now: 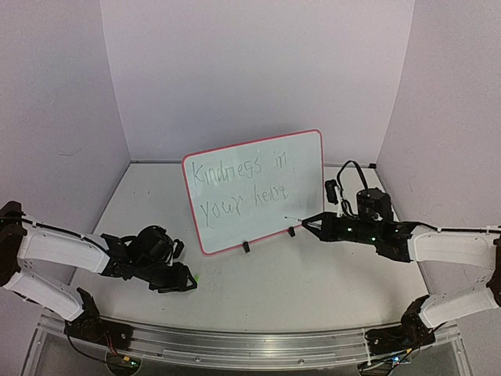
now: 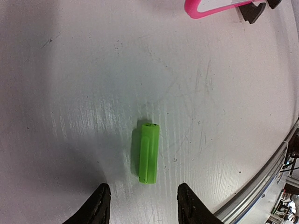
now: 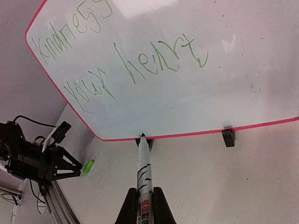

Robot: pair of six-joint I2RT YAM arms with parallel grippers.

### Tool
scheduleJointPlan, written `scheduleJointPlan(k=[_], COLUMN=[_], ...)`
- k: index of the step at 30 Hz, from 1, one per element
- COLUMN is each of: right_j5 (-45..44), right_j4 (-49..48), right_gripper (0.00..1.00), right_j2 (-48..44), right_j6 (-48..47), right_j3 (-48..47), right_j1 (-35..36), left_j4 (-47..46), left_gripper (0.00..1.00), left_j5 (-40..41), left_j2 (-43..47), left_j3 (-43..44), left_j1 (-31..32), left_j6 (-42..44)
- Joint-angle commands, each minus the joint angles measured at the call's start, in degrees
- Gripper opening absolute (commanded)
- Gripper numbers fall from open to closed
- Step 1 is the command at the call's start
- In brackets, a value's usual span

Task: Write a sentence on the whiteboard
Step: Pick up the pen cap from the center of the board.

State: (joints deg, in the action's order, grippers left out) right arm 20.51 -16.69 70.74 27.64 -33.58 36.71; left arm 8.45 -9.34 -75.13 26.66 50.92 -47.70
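Note:
The whiteboard (image 1: 262, 223) stands upright mid-table on black clips, pink-rimmed. Its sentence (image 1: 239, 184) is in thin green writing, "Kindness in your heart", on two lines. In the right wrist view the whiteboard (image 3: 196, 107) fills the top, with the sentence (image 3: 135, 60) across it. My right gripper (image 3: 144, 192) is shut on a white marker (image 3: 143, 168), whose tip points at the board's lower rim. From above, that gripper (image 1: 313, 223) hovers right of the board. My left gripper (image 2: 142, 196) is open just short of a green marker cap (image 2: 149, 153) lying on the table.
A metal rail (image 1: 250, 345) runs along the table's near edge, close to the left gripper (image 1: 184, 280) and the cap (image 1: 197, 276). Purple walls close in the back and sides. The board's pink corner (image 2: 205, 9) and a black clip (image 2: 252, 11) lie beyond the cap.

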Motion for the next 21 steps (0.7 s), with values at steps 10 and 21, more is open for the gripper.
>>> scheduleJointPlan(k=[10,21], right_j5=[-1.8,-1.8], right_j4=[-3.1,-3.1], right_gripper=[0.00,0.00], right_j2=[2.4,2.8], right_j6=[0.5,0.3], right_j3=[-0.9,-0.8], right_j1=[1.0,1.0], left_j4=[-1.8,5.8], left_gripper=[0.38,0.25], left_j5=[0.1,3.3], left_j2=[-6.0,-8.6], left_j3=[5.0,8.3], left_j1=[0.2,0.2], left_j6=[2.4,3.4])
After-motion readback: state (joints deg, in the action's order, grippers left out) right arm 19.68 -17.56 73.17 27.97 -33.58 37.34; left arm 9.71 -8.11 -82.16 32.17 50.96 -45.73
